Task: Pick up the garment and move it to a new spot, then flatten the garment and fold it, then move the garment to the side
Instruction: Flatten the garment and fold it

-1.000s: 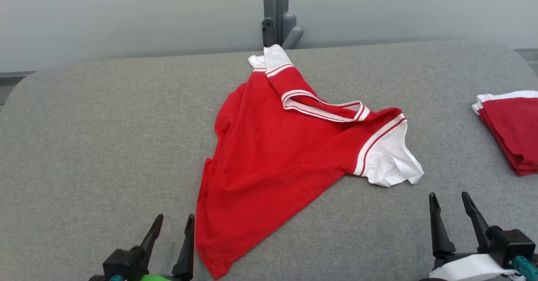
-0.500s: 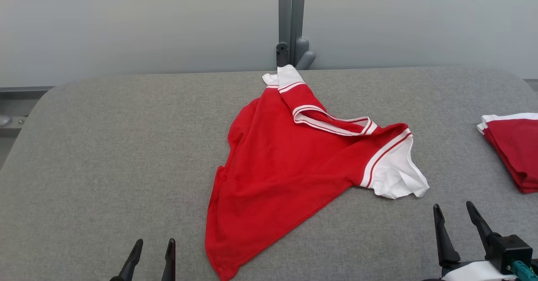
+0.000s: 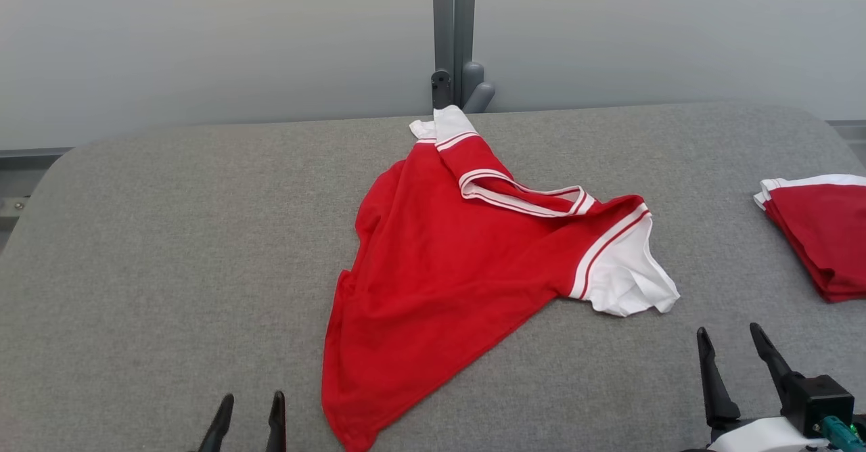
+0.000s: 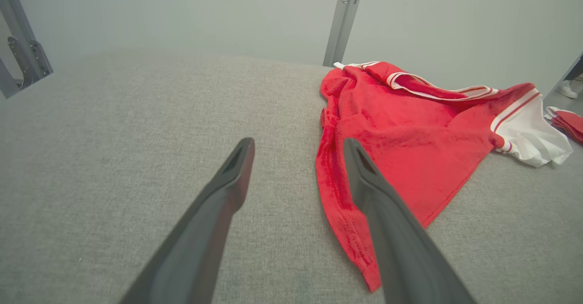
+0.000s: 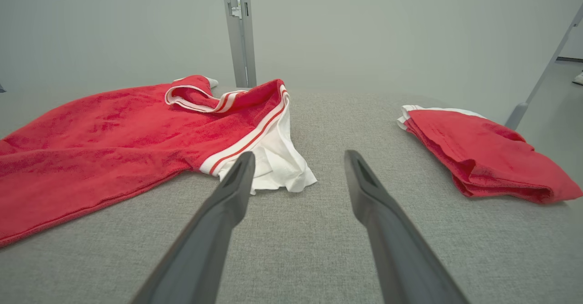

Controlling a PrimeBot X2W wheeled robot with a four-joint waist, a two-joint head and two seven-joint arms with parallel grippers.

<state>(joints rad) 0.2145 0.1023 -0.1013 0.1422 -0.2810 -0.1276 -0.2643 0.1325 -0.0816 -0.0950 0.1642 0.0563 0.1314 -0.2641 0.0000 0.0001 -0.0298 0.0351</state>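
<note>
Your left gripper point(image 3: 253, 396) and right gripper point(image 3: 728, 329) sit empty, jaws apart, near the crumpled red T-shirt point(image 3: 440, 256) on the counter point(image 3: 169, 235).

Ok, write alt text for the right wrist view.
A crumpled red shirt with a white sleeve lies at left on a grey table; a folded red stack sits at right. The open, empty right pincer points between them.

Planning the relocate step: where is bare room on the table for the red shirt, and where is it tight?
Widest: grey fabric tabletop left of the crumpled red white-sleeved T-shirt, from far edge to left claw. Narrower strip: between its white sleeve and the folded red garment pile, ahead of the right claw. Crowded: centre, right edge.
</note>
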